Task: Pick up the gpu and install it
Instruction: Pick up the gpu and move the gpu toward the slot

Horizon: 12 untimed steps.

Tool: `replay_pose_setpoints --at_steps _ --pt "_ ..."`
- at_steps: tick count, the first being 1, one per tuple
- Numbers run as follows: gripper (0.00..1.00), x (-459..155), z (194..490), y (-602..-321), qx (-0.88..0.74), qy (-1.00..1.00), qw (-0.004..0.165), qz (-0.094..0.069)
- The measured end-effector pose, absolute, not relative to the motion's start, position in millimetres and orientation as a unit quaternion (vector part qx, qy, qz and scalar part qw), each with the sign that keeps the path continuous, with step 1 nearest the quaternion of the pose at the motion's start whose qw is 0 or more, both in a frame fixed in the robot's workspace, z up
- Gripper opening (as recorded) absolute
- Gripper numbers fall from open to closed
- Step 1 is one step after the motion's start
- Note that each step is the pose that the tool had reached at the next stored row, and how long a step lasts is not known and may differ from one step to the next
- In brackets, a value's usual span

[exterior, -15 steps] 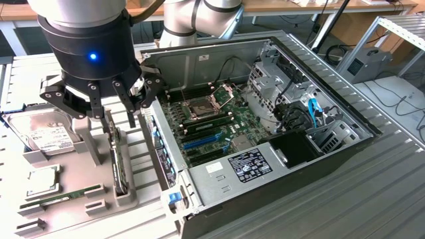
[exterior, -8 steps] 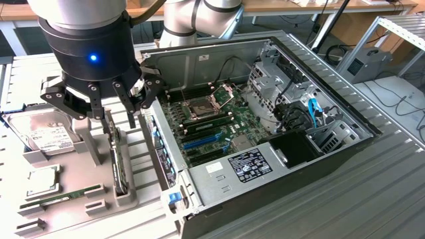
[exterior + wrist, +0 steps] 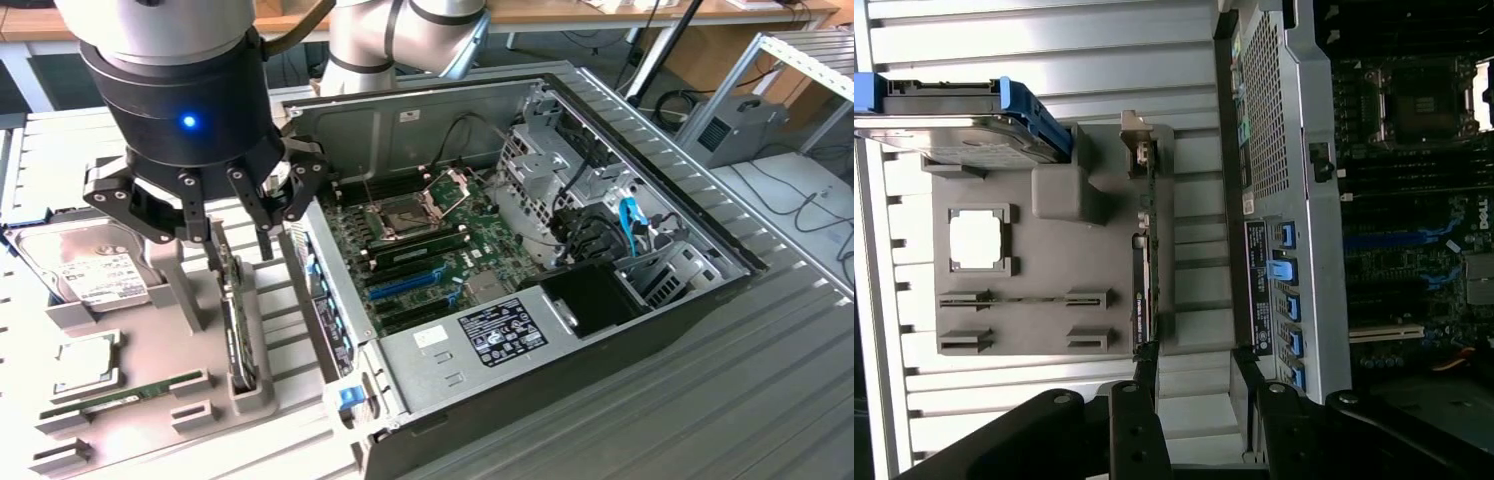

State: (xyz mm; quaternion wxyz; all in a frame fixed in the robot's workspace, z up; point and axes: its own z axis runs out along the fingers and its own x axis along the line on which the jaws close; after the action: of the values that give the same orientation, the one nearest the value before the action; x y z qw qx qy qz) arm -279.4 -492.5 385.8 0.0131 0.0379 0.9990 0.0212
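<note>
Exterior view: claw [image 3: 230,232] spread wide and empty, hanging directly over the gpu [image 3: 238,335]. The gpu stands on edge in the grey holder [image 3: 167,270] beside the computer case [image 3: 534,330].

Wrist view: the gpu [image 3: 1143,270] shows edge-on, its long axis in line with one finger [image 3: 1137,420], not centred between the jaws.

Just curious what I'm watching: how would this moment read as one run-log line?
end effector: open, over gpu | gpu: on edge in grey holder, not held | computer case: side open
</note>
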Motion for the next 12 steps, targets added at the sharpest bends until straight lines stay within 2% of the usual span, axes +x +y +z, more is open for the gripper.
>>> replay_pose_setpoints --at_steps 12 --pt "0.42 -279.6 383.7 -492.5 0.038 0.999 0.013 0.021"
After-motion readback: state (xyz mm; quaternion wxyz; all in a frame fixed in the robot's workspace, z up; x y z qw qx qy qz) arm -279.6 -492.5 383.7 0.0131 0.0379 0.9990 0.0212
